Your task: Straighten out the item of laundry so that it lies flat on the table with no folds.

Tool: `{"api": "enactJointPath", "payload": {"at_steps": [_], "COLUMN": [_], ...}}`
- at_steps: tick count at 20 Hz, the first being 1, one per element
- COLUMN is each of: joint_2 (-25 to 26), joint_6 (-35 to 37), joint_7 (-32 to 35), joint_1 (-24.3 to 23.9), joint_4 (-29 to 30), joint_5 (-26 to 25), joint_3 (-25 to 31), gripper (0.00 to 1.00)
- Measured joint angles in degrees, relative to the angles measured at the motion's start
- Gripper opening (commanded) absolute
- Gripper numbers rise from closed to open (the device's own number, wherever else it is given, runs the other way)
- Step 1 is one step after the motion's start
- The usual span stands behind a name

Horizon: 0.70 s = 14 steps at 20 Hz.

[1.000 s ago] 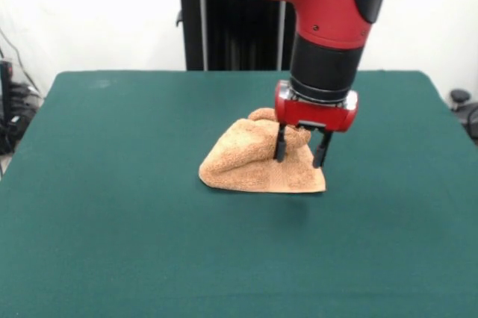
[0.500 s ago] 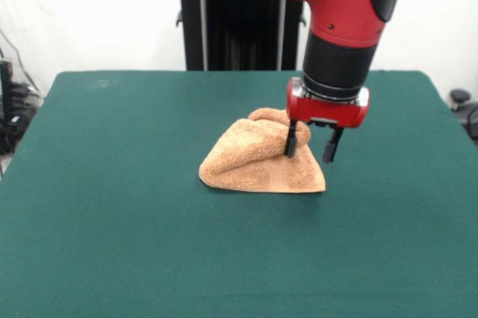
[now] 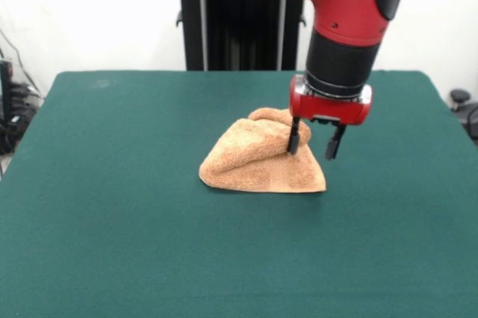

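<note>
Front view shows you the towel (image 3: 261, 157) bunched in a rumpled mound near the middle of the green bench (image 3: 112, 221), its lower edge lying flat and its top humped up in folds. The gripper (image 3: 314, 148) hangs at the towel's right side, fingers spread apart and holding nothing: one finger (image 3: 294, 139) in the air above the cloth's upper right, the other off the towel's edge.

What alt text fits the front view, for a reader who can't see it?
A red and black robot arm holds its open gripper raised above the right side of a crumpled orange-tan towel, one finger in front of the cloth's raised hump, the other clear of it. The towel sits bunched on a dark green table.
</note>
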Motion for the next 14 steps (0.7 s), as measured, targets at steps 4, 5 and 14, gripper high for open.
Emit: {"api": "enactJointPath", "payload": {"at_steps": [4, 5, 14], "joint_2": [-0.2, -0.27, -1.23], "joint_6": [0.3, 0.42, 1.72], "joint_7": [0.0, 0.0, 0.0], "joint_1": [1.21, 1.5, 4.27], "joint_4": [0.01, 0.01, -0.27], "joint_5": [0.06, 0.12, 0.88], "joint_3": [0.01, 0.02, 0.02], "gripper": [1.0, 1.0, 1.0]}}
